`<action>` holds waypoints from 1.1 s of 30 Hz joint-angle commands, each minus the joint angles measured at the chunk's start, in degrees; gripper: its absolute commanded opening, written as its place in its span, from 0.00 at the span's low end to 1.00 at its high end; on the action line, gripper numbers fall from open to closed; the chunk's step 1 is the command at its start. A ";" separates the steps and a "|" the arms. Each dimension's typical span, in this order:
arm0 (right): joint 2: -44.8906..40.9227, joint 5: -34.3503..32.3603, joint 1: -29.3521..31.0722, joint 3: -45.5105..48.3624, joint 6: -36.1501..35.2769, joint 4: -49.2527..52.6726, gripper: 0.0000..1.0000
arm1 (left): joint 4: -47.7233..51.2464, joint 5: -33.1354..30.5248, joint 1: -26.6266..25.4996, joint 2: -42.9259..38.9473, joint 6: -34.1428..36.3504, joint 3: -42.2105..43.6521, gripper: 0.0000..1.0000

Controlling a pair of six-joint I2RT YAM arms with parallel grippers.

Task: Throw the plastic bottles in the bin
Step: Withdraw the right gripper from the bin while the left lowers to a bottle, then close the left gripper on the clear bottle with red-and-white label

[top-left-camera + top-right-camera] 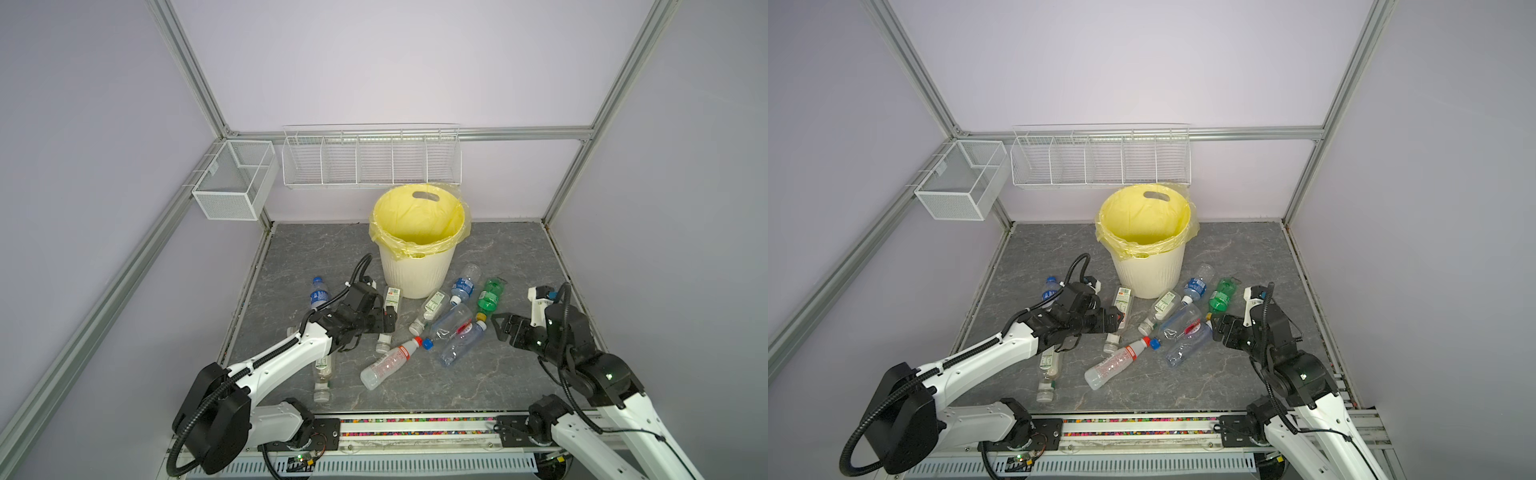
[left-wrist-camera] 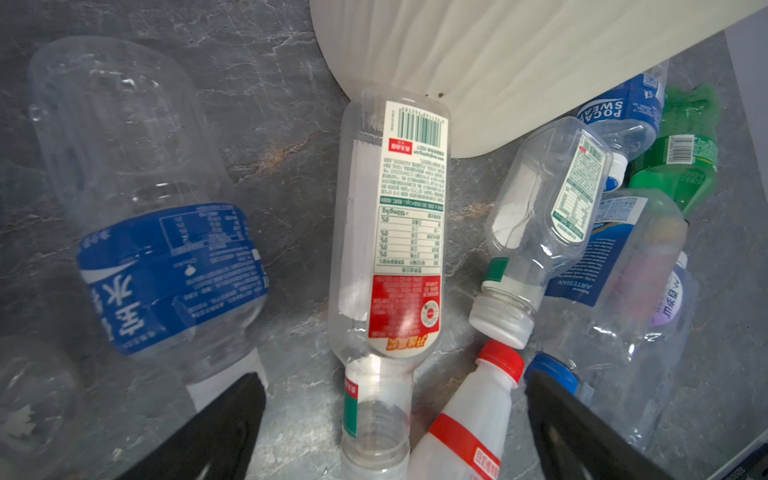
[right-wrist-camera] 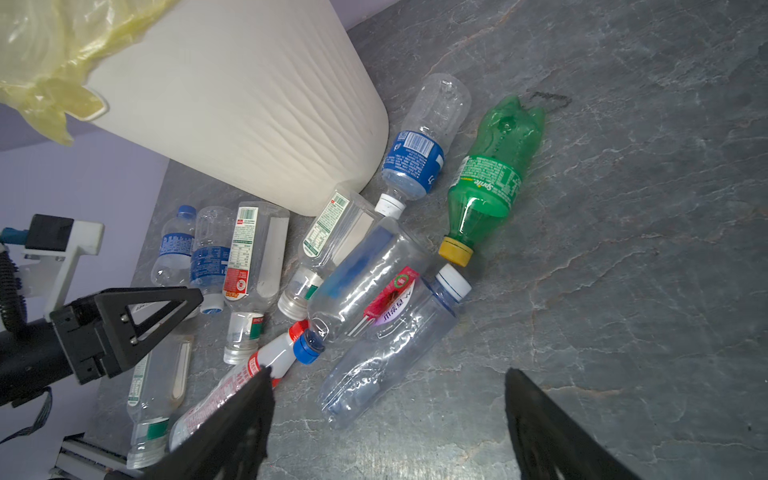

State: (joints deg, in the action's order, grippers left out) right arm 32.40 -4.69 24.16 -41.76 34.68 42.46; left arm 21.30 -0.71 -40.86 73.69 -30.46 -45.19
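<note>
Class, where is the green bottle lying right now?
In both top views the green bottle lies right of the bin, beside a blue-labelled bottle.

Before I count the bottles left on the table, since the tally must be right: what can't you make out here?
- Bottom of the bin: in both top views its near rim and yellow liner cover it; bottles inside cannot be told.
- Green-white-label bottle: both top views, far end under the left arm.
- Clear bottle: left wrist view, blurred, cut off by the picture edge.
- Label print: too small in both top views.
</note>
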 commanded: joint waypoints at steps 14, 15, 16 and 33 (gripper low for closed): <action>-3.23 -3.52 0.25 2.86 0.43 0.66 0.88 | -0.81 -8.00 -3.81 12.42 1.03 -7.47 0.93; -3.02 -3.65 0.20 2.91 0.39 0.55 0.88 | -0.97 -8.23 -3.95 12.74 0.94 -7.46 0.93; -2.80 -3.70 0.20 2.90 0.34 0.44 0.88 | -1.23 -8.40 -3.96 13.19 0.78 -7.51 0.92; -1.90 -2.53 0.16 3.70 1.97 -2.16 0.88 | -1.54 -11.51 -4.04 19.40 -0.53 -9.21 0.69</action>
State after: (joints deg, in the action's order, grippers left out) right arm 30.85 -7.66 24.16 -38.94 35.55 41.78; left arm 20.38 -10.92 -44.69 92.29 -30.70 -52.29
